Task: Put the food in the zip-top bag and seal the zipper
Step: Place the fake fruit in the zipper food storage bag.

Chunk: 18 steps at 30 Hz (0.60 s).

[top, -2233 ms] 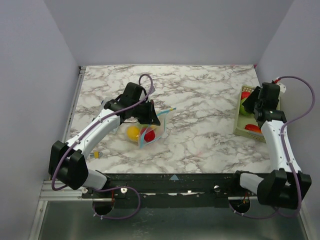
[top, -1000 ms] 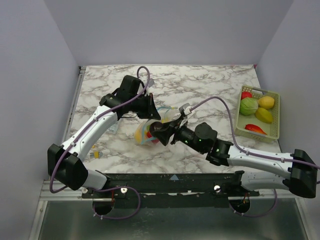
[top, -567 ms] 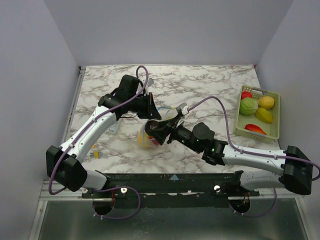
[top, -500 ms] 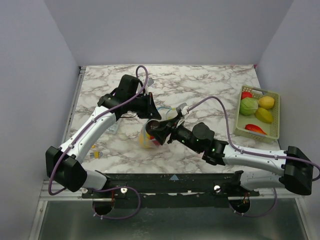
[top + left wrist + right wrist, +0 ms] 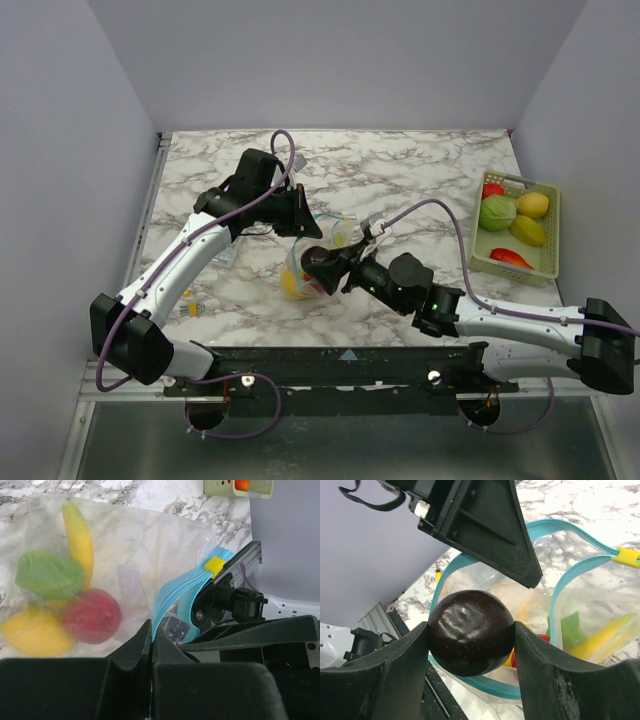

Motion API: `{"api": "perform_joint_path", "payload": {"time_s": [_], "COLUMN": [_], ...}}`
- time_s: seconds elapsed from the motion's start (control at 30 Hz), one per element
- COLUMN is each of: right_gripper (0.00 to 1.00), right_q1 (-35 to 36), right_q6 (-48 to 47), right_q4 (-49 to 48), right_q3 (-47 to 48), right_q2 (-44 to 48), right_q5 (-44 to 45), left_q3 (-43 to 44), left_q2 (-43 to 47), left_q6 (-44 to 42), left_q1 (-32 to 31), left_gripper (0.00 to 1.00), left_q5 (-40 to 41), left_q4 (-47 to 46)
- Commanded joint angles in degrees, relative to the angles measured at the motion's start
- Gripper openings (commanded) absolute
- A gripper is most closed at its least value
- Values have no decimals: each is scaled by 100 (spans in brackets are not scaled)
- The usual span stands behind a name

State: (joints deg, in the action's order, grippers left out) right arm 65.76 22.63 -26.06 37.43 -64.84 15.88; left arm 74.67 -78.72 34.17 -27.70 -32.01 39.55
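A marble table [image 5: 420,170] is seen from above, and both arms are stretched over its left half. The left arm [image 5: 190,260] is reached in from the near left corner. The right arm [image 5: 500,320] is laid low across the front, with its wrist turned toward the left arm.

A yellow-green mesh basket [image 5: 556,235] is set at the right edge of the table, well apart from both grippers. A green round toy [image 5: 497,212], a red chili [image 5: 510,258] and other yellow and red pieces are held in it.

The zip-top bag [image 5: 150,545] is held up near the middle of the table's left half. Its edge is pinched just below the mouth by the left gripper [image 5: 151,635], whose jaws are closed tight on the plastic.

A dark round fruit [image 5: 470,640] is clamped between the jaws of the right gripper [image 5: 471,630] and is held right at the open mouth. Whether it has passed the rim cannot be told.

Inside the bag a banana [image 5: 80,530], a green piece [image 5: 50,575], a red fruit [image 5: 92,616] and a yellow fruit [image 5: 35,635] are seen pressed together.

The zipper [image 5: 172,587] is parted into a loop, and a small yellow slider [image 5: 216,563] is seated at its far end.
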Motion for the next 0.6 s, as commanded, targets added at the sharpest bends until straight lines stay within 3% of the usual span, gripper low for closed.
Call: {"api": "perform_joint_path", "payload": {"time_s": [0.0, 0.13, 0.37, 0.57], "right_gripper": [56, 64, 71, 78], "right_q1": [67, 66, 62, 64], "right_q6": [243, 279, 355, 404], "right_q4": [365, 566, 895, 1969], "right_q3": [229, 375, 631, 1438], "right_q2": [-204, -288, -250, -512], "right_q5": [263, 345, 331, 432], "left_q3": [140, 116, 79, 97], "left_q2": [182, 223, 269, 235], "left_q6": [37, 46, 63, 89], "left_q1": [37, 38, 48, 52], "left_gripper": [0, 0, 0, 0], "left_q5": [-104, -87, -62, -69], "left_q4": [-13, -18, -18, -34]}}
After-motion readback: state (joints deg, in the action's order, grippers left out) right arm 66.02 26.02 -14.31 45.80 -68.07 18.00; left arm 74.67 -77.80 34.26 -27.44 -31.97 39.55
